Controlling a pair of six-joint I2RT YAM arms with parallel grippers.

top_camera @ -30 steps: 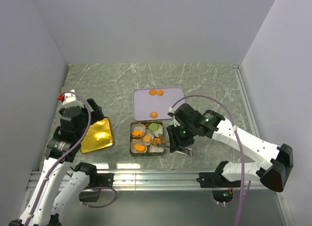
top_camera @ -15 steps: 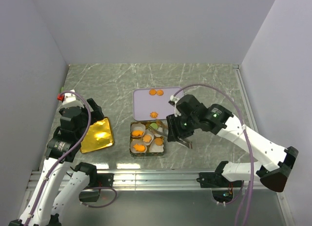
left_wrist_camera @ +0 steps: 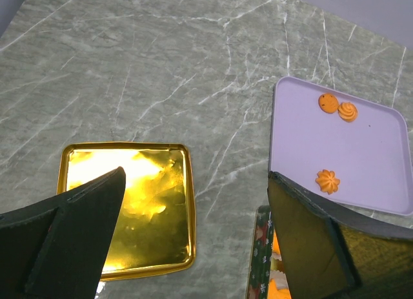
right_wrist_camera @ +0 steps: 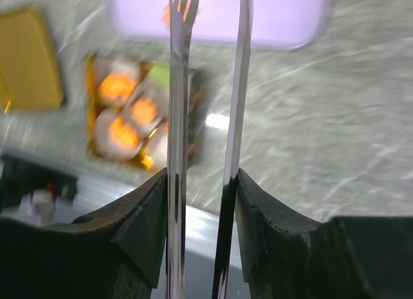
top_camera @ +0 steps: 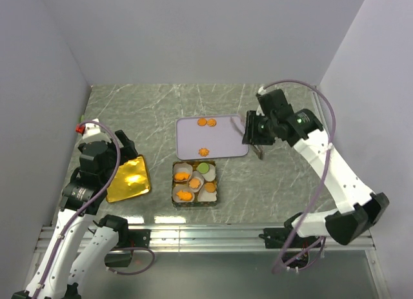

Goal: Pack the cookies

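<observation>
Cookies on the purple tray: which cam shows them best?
Left wrist: all three cookies lie sharp and unobstructed on the tray, shapes readable. Top external shows all three too, but tiny. Right wrist is blurred; only an orange smear shows behind the tongs.

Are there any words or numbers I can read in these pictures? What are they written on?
No words, numbers or signs can be read anywhere.
Cookie tin: a red and green pattern on its side, too small and cut off to show any letters.
Gold lid, purple tray, metal tongs: no writing on them.
</observation>
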